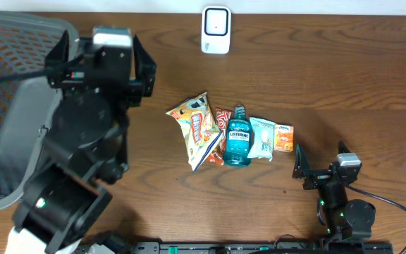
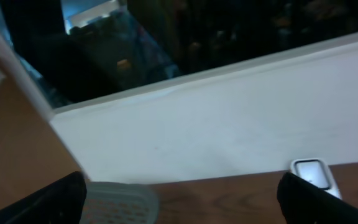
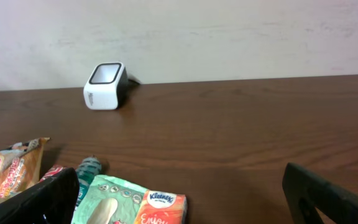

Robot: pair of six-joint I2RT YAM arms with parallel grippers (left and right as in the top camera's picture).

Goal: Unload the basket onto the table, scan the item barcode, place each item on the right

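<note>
The table (image 1: 344,77) is dark brown wood with a long, wavy grain. At its far edge, against a pale matte wall, stands the scanner (image 1: 216,29), a small white plastic block with rounded corners and a dark glossy window on its face. The items to scan lie clustered near the middle of the table, well apart from it: a crinkled foil snack bag (image 1: 194,127) in yellow and red, a small red packet (image 1: 222,118) tucked just beside it, a clear Listerine bottle (image 1: 238,138) of blue-green liquid lying on its side with its ribbed cap toward the scanner, a soft, flat mint packet touching the bottle's right side, and a small orange Kleenex pack just to the right of that packet. A grey mesh basket (image 1: 5,85) sits at the table's left end.

The left gripper (image 2: 179,202) is raised above the table's left part, its black jaws spread wide with nothing between them. The right gripper (image 3: 179,202) hangs above the table just to the right of the Kleenex pack, jaws equally wide and holding nothing
</note>
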